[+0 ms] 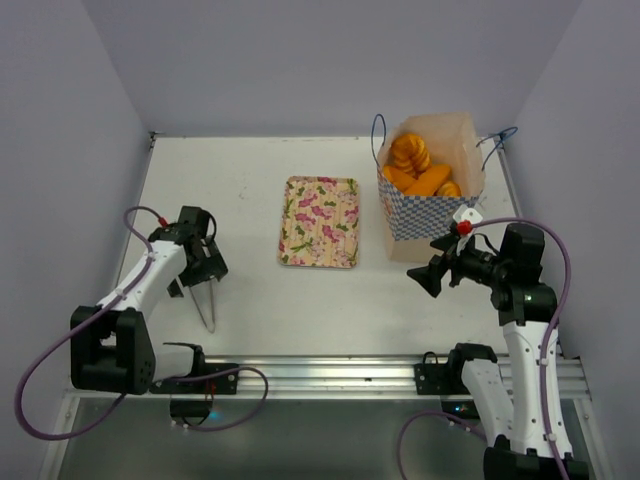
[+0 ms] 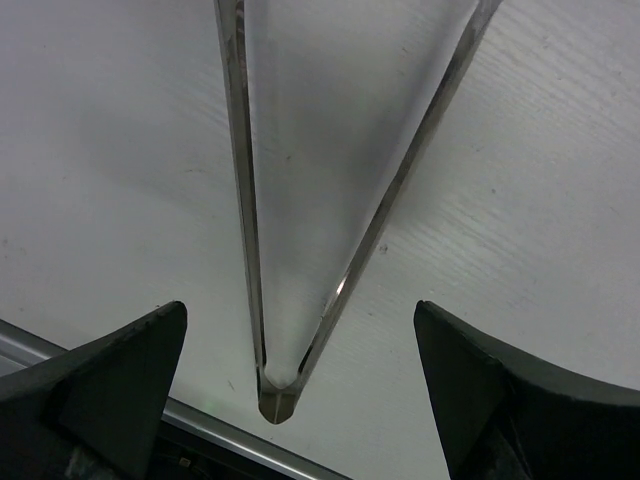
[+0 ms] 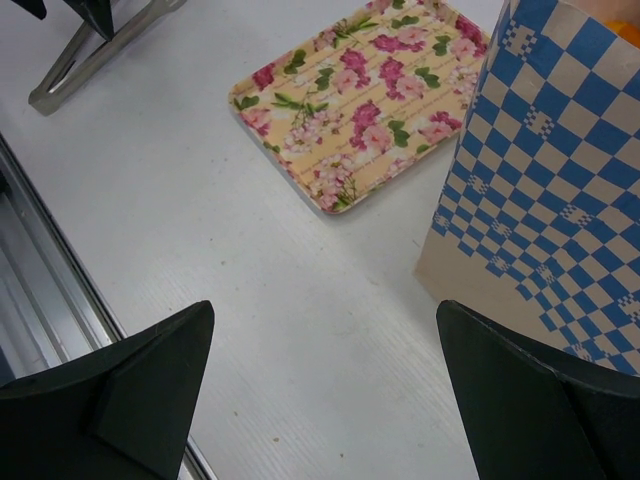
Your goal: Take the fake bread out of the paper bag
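Note:
The paper bag (image 1: 430,205) stands upright at the back right, tan with a blue-and-white checkered band, its mouth open. Several glossy orange pieces of fake bread (image 1: 418,165) lie inside it. My right gripper (image 1: 428,264) is open and empty, hovering just in front of the bag's near left corner. In the right wrist view the right gripper (image 3: 325,400) has its jaws wide apart over bare table, with the bag (image 3: 545,170) to the right. My left gripper (image 1: 197,282) is open at the near left; in the left wrist view (image 2: 300,310) its jaws stand apart.
A pink-flowered tray (image 1: 320,222) lies left of the bag and also shows in the right wrist view (image 3: 360,100). Metal tongs (image 1: 205,308) lie under the left gripper, untouched between its fingers (image 2: 272,380). A metal rail (image 1: 330,375) runs along the near edge.

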Motion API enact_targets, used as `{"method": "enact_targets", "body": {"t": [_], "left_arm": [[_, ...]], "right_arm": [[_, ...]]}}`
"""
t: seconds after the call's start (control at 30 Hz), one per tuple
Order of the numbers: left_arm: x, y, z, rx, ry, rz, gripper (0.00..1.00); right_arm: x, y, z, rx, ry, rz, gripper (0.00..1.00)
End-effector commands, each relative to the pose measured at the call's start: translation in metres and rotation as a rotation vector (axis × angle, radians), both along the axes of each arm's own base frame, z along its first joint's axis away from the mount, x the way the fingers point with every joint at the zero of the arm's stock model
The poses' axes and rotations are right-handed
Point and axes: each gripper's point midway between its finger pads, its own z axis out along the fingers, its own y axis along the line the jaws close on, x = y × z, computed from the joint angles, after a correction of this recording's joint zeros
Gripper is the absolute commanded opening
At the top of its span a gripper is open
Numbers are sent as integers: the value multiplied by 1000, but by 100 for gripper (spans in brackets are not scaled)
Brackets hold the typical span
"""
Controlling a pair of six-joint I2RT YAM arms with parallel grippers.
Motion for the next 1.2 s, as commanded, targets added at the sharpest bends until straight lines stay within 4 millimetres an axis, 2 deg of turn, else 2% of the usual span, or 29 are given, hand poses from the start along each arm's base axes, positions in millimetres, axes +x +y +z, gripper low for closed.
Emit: {"method": "enact_targets", "body": {"t": [0.0,0.23,0.4,0.5,0.67,0.73,0.9,0.93,1.0,1.03,1.07,1.1,1.17], "left_arm": [[-3,1,-15,-56,40,39,100],[-3,3,-35,-91,108,63,98],[5,0,-42,-113,118,46,90],[6,0,-49,-115,134,44,89],[2,-3,-67,-134,181,22,80],[0,-5,-71,-152,193,9,74],[2,-5,-68,-193,178,10,50],[3,-8,-68,-212,172,3,39],[7,-11,-65,-230,157,-25,27],[10,-15,-63,-258,145,-43,13],[13,-19,-61,-276,134,-64,5],[19,-21,-55,-290,112,-86,0],[28,-33,-45,-352,66,-129,0]], "right_arm": [[-5,6,18,12,-56,44,99],[-6,7,20,14,-62,53,99],[-7,7,20,11,-67,55,99],[-7,7,21,11,-65,55,99],[-7,6,20,8,-64,53,99],[-7,6,19,6,-64,51,99],[-6,5,19,1,-64,49,99],[-6,5,18,0,-65,48,99],[-5,4,18,-2,-64,45,99],[-5,4,18,-3,-63,44,99],[-5,4,18,-5,-64,42,99],[-5,4,18,-5,-64,43,99],[-4,3,16,-9,-60,37,99]]}}
